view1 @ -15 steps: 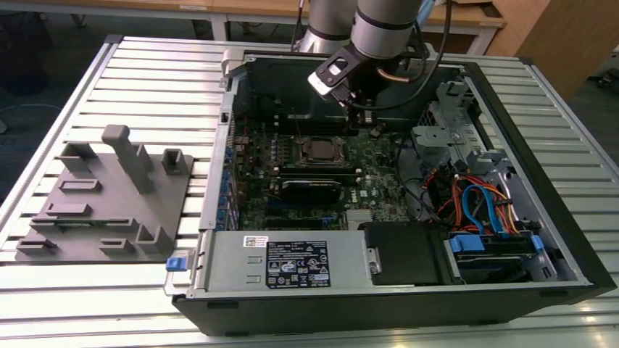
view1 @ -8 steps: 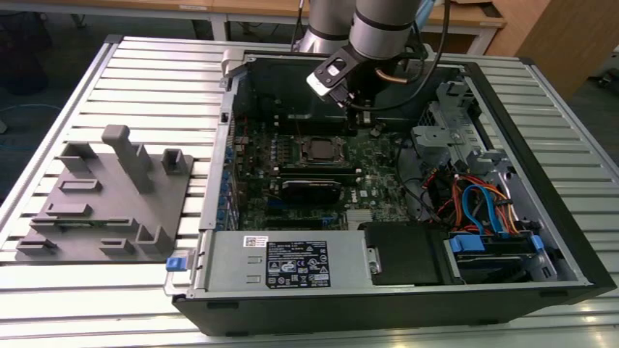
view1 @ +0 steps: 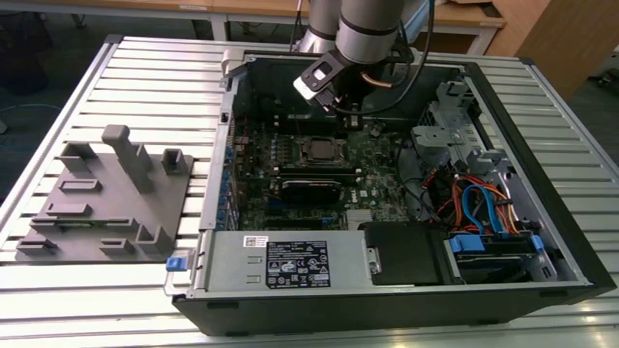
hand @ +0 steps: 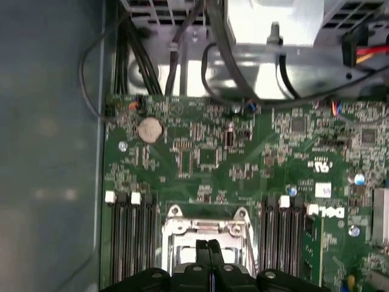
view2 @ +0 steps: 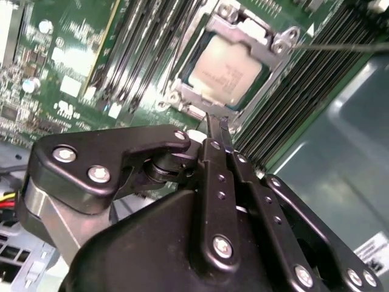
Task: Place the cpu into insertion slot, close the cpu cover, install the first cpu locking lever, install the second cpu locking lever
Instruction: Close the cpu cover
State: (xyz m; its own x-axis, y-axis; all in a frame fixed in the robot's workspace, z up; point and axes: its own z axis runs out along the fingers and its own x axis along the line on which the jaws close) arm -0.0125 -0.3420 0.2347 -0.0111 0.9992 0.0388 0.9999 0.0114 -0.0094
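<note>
Currently we find the claw lowered inside the open computer case, above the green circuit board. In both wrist views its two fingers are pressed flat together along their length, and nothing is held between them.

The insertion slot lies just beyond and below the fingertips. In the second wrist view the cpu sits flat inside the slot, its dull grey top facing up, apart from the claw. The cpu cover lies down around the cpu, and the chip shows through its square window. The fingertips end just beside the near edge of this frame; we cannot tell whether they touch it.

A thin metal rod runs outward from one corner of the frame, on the far side from the claw. We cannot tell whether it is latched. Long black memory slots flank the socket on both sides of the fingers.
</note>
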